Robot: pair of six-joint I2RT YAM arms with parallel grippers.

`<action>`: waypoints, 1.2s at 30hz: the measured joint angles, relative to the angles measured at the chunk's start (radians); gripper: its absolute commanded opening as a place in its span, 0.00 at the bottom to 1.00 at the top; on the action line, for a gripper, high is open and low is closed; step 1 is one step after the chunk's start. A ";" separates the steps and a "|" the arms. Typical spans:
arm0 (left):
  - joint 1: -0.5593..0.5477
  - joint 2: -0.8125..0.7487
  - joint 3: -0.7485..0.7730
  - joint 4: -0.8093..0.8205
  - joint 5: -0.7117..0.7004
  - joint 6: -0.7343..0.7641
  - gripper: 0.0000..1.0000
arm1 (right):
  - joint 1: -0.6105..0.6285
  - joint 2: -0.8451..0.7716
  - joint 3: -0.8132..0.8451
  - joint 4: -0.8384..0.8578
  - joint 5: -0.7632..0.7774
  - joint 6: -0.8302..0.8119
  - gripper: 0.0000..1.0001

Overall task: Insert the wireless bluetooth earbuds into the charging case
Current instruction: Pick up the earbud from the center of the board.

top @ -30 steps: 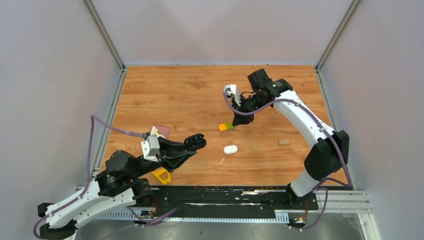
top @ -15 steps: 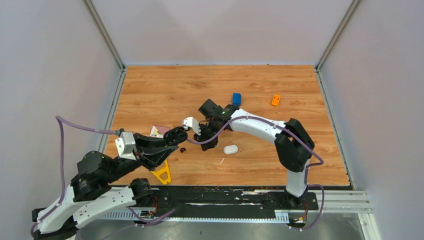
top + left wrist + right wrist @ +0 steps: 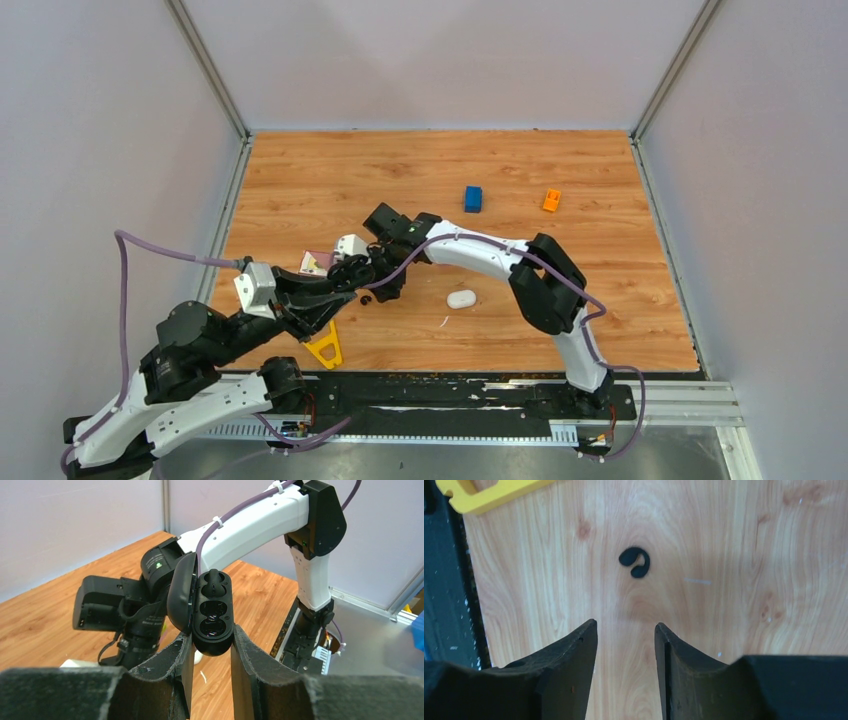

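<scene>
At the worktop's [image 3: 620, 300] centre-left, the left jaws clamp a black charging case [image 3: 212, 612], its lid swung open towards 9 o'clock. The right jaws stand narrowly parted and empty over the wood. A black earbud [image 3: 635, 562] lies at 12 o'clock just beyond them, untouched, with a yellow piece [image 3: 499, 492] at 11 o'clock.

Top camera sits high behind the arm bases, looking down, far, on the whole bench [image 3: 420, 170]. Left wrist looks level along left pincer [image 3: 212, 632], close, past charging case [image 3: 212, 605] to right arm [image 3: 250, 525]. Right wrist faces straight down, near the bench; shares yellow piece [image 3: 489, 492] with top.
</scene>
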 measured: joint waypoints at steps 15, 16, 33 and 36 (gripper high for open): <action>0.000 0.018 -0.045 0.022 0.016 -0.016 0.00 | 0.109 0.220 0.243 -0.002 0.111 0.021 0.47; 0.000 0.018 -0.047 0.022 0.017 -0.019 0.00 | 0.113 0.228 0.255 0.000 0.121 0.021 0.47; 0.000 0.018 -0.064 0.037 0.025 -0.024 0.00 | 0.079 0.107 0.027 0.080 0.333 0.040 0.45; 0.000 0.018 -0.074 0.045 0.035 -0.023 0.00 | 0.039 0.051 -0.052 0.074 0.345 0.040 0.45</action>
